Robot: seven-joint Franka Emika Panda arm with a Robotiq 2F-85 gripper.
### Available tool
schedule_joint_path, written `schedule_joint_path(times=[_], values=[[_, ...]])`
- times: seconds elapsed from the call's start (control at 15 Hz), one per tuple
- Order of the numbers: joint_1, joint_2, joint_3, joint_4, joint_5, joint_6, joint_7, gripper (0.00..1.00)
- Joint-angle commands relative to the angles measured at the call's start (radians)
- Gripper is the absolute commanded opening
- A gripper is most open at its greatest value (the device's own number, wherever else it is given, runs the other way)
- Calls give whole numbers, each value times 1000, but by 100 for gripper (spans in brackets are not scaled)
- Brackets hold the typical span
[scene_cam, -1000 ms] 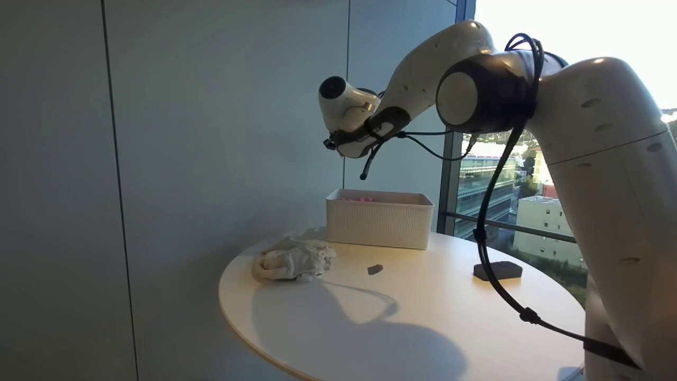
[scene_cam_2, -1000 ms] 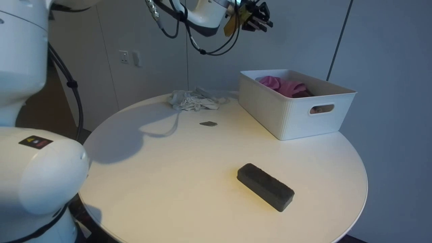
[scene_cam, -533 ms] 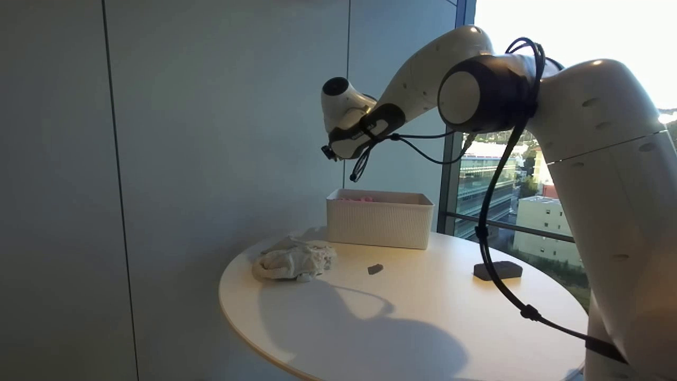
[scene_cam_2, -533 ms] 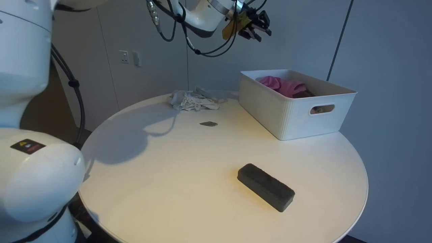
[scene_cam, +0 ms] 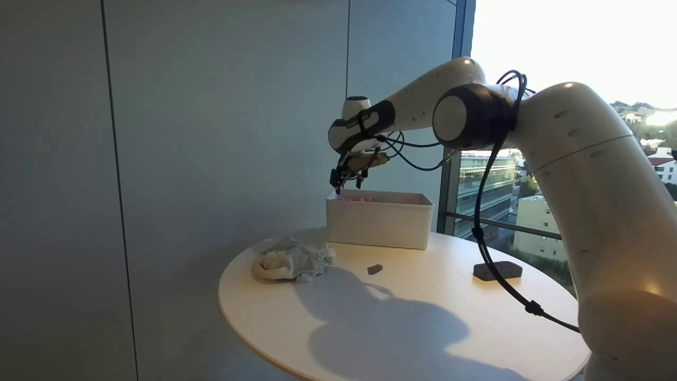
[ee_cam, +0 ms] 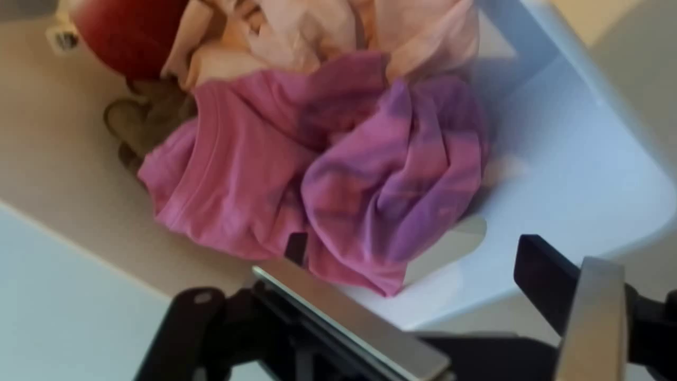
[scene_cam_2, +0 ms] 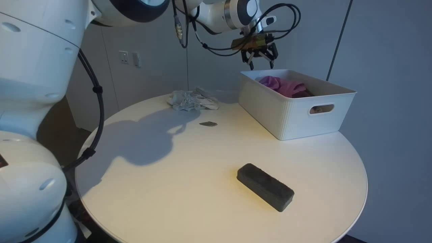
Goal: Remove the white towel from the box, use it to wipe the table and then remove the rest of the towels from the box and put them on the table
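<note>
Here's the gripper [scene_cam_2: 261, 66], jaws wide apart on nothing, above a short edge of the box [scene_cam_2: 297, 118], presumably lined up for the pink towel [ee_cam: 238, 159] bunched there; what's underneath is hard to tell. The white towel [scene_cam_2: 194, 100] lies crumpled by the edge of the table [scene_cam_2: 189, 175], likely parked clear.

"What's in the white box [ee_cam: 582, 153]?"
"A crumpled pink cloth [ee_cam: 243, 169] touching a peach cloth [ee_cam: 301, 32], plus a blurred red thing [ee_cam: 132, 34]."
"And the gripper [ee_cam: 415, 251]?"
"Its jaws stand wide apart."

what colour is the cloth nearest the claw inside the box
Pink, looking purplish in places; the cloth shows best in the wrist view.
</note>
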Motion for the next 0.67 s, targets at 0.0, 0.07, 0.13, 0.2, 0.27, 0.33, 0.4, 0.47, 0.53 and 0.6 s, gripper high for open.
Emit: schedule_joint_path(times=[0.0, 0.07, 0.13, 0.2, 0.27, 0.33, 0.4, 0.47, 0.53, 0.6], values=[[-55, 138, 17, 234, 67, -233, -29, 100], [-62, 171, 11, 276, 68, -266, -10, 100], [-74, 199, 15, 317, 77, -309, -19, 100], [-91, 230, 24, 357, 88, -345, -46, 100], [-99, 264, 25, 396, 90, -363, -47, 100], [-108, 300, 25, 443, 98, -393, -65, 100], [-113, 335, 22, 481, 95, -405, -58, 100], [-114, 369, 16, 520, 90, -415, -47, 100], [-118, 406, 11, 560, 80, -418, -47, 100], [-122, 438, 10, 597, 78, -425, -46, 100]])
